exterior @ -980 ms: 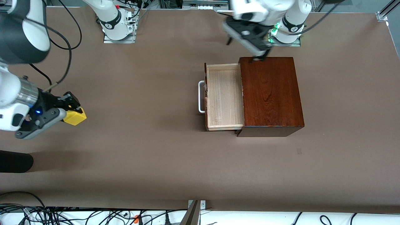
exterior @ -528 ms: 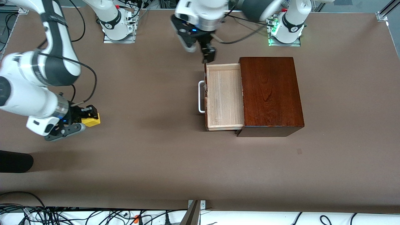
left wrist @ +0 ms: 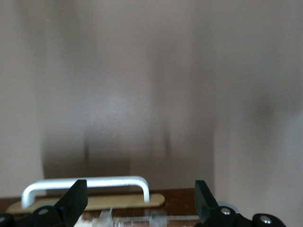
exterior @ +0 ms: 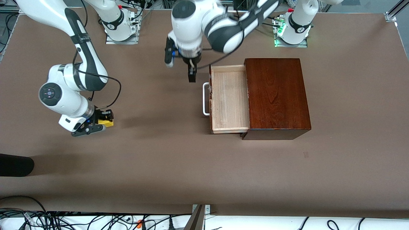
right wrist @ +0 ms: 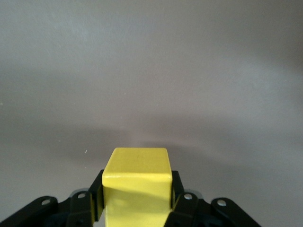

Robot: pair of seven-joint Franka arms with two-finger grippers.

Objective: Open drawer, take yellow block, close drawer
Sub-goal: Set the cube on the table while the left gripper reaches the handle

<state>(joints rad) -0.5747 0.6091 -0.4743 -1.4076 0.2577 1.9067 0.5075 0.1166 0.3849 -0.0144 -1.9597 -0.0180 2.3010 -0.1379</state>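
Observation:
The drawer (exterior: 228, 97) stands pulled out of the dark mahogany box (exterior: 276, 95), its pale tray empty, its white loop handle (exterior: 205, 99) toward the right arm's end. My left gripper (exterior: 191, 73) is open over the table beside the drawer's front, near the corner closest to the arm bases. In the left wrist view its fingers (left wrist: 73, 203) stand wide apart, with the handle (left wrist: 85, 185) and the drawer's front (left wrist: 180, 203) between them. My right gripper (exterior: 101, 123) is shut on the yellow block (exterior: 106, 121), low over the table toward the right arm's end. In the right wrist view the block (right wrist: 137, 182) fills the gripper (right wrist: 137, 201).
A black object (exterior: 16, 164) juts in at the table's edge at the right arm's end. Cables (exterior: 64, 220) run along the edge nearest the front camera. Both arm bases (exterior: 119, 27) stand along the table's robot side.
My right gripper has carried the yellow block lower and toward the drawer's end. My left gripper has swung from over the box's corner to beside the drawer's front.

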